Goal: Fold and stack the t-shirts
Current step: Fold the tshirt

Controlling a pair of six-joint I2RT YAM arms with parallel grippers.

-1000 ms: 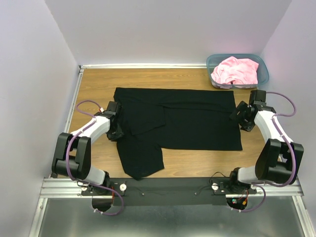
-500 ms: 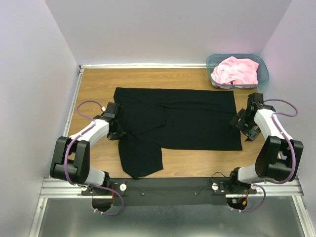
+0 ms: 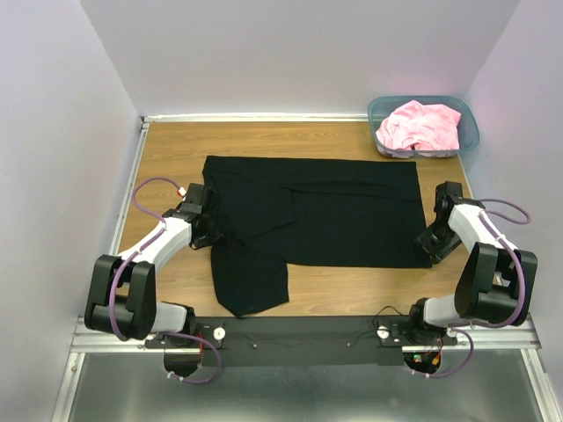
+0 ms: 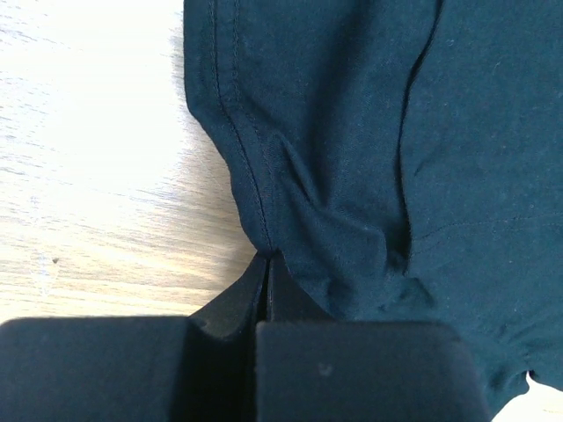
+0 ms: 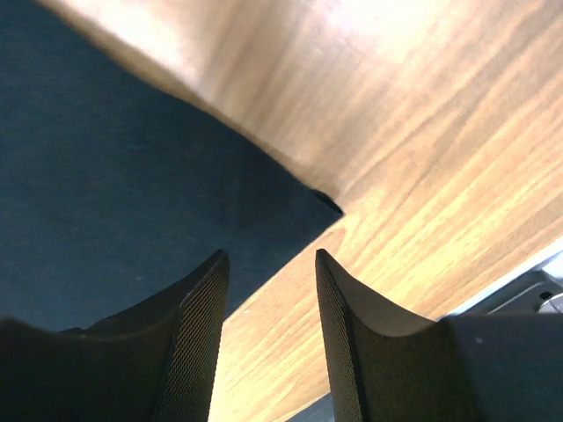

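Observation:
The black t-shirt (image 3: pixel 343 211) lies spread flat on the wooden table, with one sleeve folded in and the other sleeve lying out toward the near edge. My left gripper (image 3: pixel 209 230) is shut on its left edge; in the left wrist view the fingertips (image 4: pixel 266 257) pinch the bunched seam of the shirt (image 4: pixel 352 132). My right gripper (image 3: pixel 429 244) is open at the shirt's near right corner. In the right wrist view it (image 5: pixel 271 255) stands just short of that corner (image 5: pixel 330 204), holding nothing. The pink t-shirt (image 3: pixel 420 126) lies crumpled in the bin.
The teal plastic bin (image 3: pixel 471 132) stands at the far right corner of the table. Lilac walls close in the table on the left, back and right. A metal rail (image 3: pixel 299 332) with the arm bases runs along the near edge.
My right gripper has moved along the shirt's right edge toward the near corner. My left gripper has shifted slightly, still at the shirt's left edge.

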